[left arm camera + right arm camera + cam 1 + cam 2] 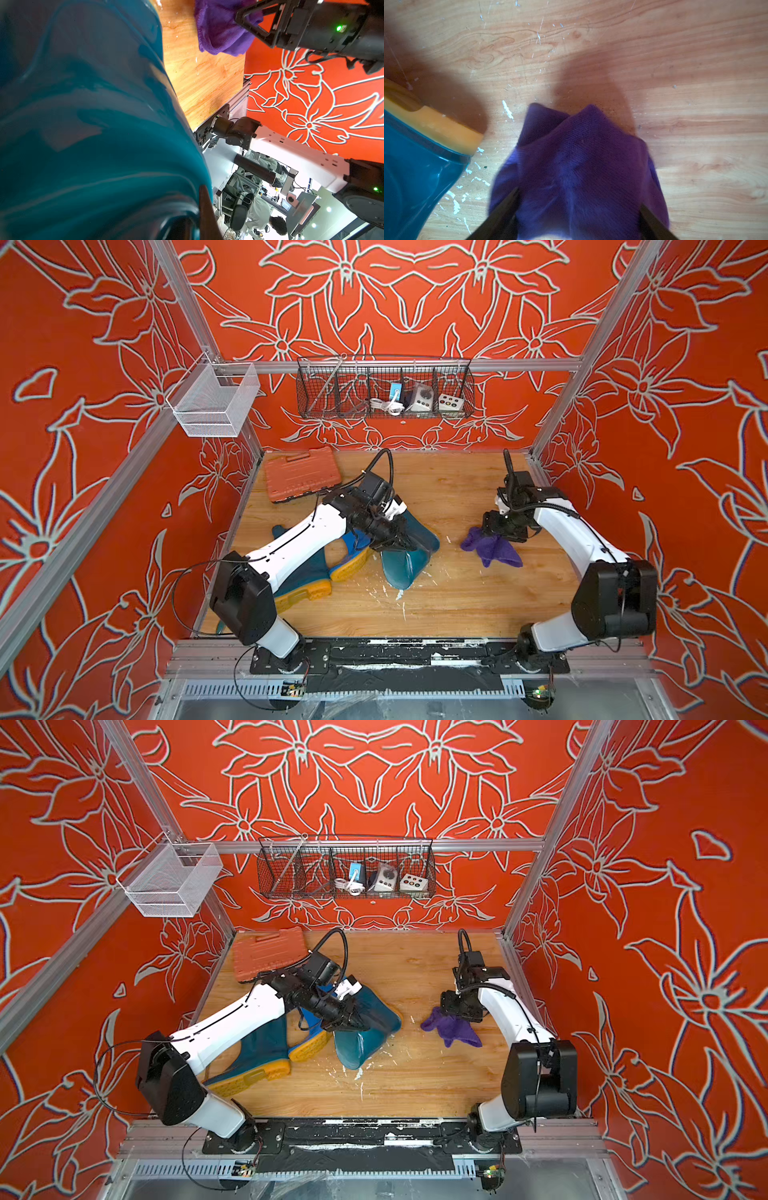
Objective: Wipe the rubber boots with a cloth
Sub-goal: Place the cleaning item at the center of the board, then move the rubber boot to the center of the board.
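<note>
Left claw (pixel 400 540) is clamped shut on the teal boot (pixel 405 568) at its shaft, mid-worktop (pixel 457 497). Right claw (pixel 578 198) is spread wide, straddling the purple cloth (pixel 494 551) without gripping it, near the right edge.

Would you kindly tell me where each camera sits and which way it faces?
Both top views: high over the front edge, looking down on the table; left arm and right arm show, left hand gripping the teal boot, right hand open over the cloth.
Left wrist: on the left arm, looking along the teal boot toward the cloth; right hand and arm show.
Right wrist: on the right arm, looking down at the cloth between its own fingers.
Shared: both wrist views show teal boot and cloth.
</note>
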Action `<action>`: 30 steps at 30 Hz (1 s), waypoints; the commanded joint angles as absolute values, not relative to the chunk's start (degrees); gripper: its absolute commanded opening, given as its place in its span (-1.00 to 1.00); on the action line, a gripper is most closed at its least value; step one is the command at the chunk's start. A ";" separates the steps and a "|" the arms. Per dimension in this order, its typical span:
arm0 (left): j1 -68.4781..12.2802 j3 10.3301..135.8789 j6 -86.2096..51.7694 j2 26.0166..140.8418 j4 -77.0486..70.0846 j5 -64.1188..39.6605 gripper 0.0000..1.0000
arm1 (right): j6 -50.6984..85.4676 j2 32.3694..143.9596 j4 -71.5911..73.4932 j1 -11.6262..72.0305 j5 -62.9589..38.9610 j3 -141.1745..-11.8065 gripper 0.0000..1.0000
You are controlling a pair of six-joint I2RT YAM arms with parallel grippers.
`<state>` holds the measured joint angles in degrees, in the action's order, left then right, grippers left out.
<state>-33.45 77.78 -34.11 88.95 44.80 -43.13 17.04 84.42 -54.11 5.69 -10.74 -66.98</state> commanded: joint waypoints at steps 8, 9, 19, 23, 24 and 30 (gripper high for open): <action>-33.70 90.02 -26.51 94.19 52.37 -42.91 -1.00 | 15.73 74.78 -58.35 6.88 -4.82 -66.77 0.55; -33.77 91.19 -25.99 94.90 52.99 -42.81 -1.00 | 15.61 74.05 -58.29 6.83 -5.12 -66.42 0.54; -33.70 107.40 -19.59 104.76 58.60 -41.65 -1.00 | 19.06 68.04 -38.17 18.10 -20.65 -55.11 0.37; -33.69 117.08 -17.72 111.07 61.30 -41.26 -1.00 | 19.52 73.26 -31.49 24.56 -22.51 -52.89 0.39; -33.66 119.71 -17.33 112.63 61.86 -41.44 -1.00 | 19.36 74.24 -30.33 24.97 -22.92 -52.66 0.39; -33.67 136.59 -16.06 123.20 62.35 -42.04 -1.00 | 20.03 81.09 -25.74 23.04 -23.79 -54.15 0.36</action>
<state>-33.65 131.76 -18.72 121.08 62.46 -41.10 19.07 79.07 -30.33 24.51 -22.04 -53.08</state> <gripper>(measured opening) 0.048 0.682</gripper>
